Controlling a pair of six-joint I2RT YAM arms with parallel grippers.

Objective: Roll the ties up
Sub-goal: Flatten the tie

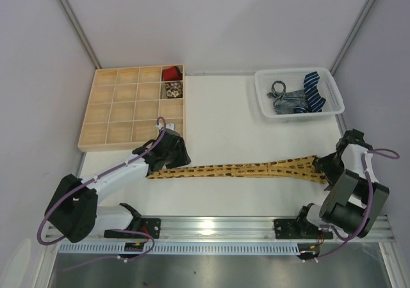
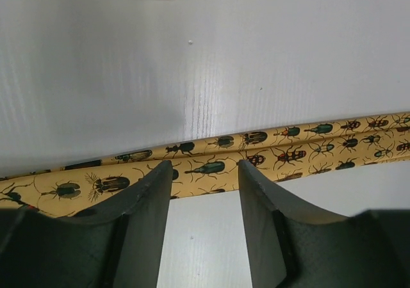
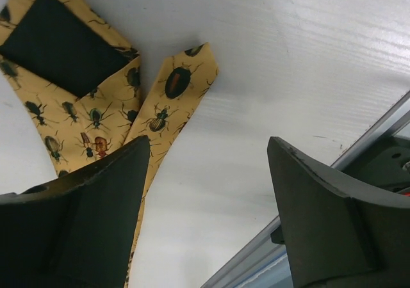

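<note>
Left wrist view: the left fingers [image 2: 141,205], partly open and empty, hover over the tie [image 2: 211,168] near its folded end; it lies flat across the worktop [image 2: 192,77], running rightward to both pointed tips beside the wide-open, empty right fingers [image 3: 96,198].

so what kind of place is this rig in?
Probably a robot lab test cell, not a home or shop: a plain white table boxed in by blank panels, an aluminium mounting rail at the near edge, and staged props, a wooden compartment tray and a basket of ties.
</note>
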